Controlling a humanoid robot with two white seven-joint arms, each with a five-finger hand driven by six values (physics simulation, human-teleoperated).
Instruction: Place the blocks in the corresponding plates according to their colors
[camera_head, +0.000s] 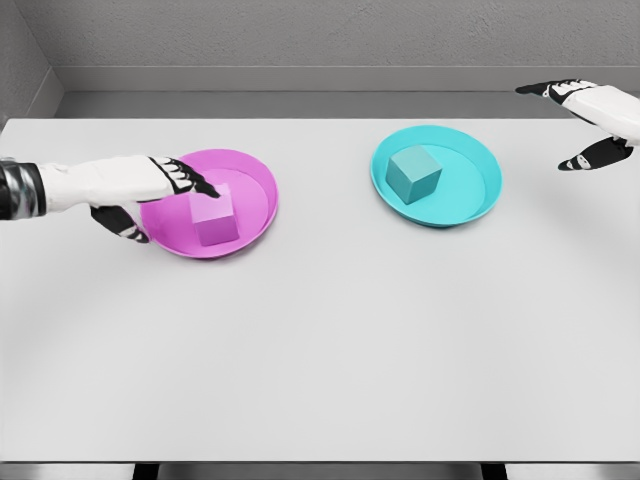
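Two blocks sit in matching plates: the pink block (214, 219) in the pink plate (255, 178), the teal block (413, 174) in the teal plate (478, 160). Left hand (140, 190) hangs spread and empty, fingertips just above the pink block's far edge. Right hand (595, 120) is released, well apart from the teal plate.

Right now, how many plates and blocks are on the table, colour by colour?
Pink plate: 1
Pink block: 1, in the pink plate
Teal plate: 1
Teal block: 1, in the teal plate
Total: 4 things, 2 plates and 2 blocks
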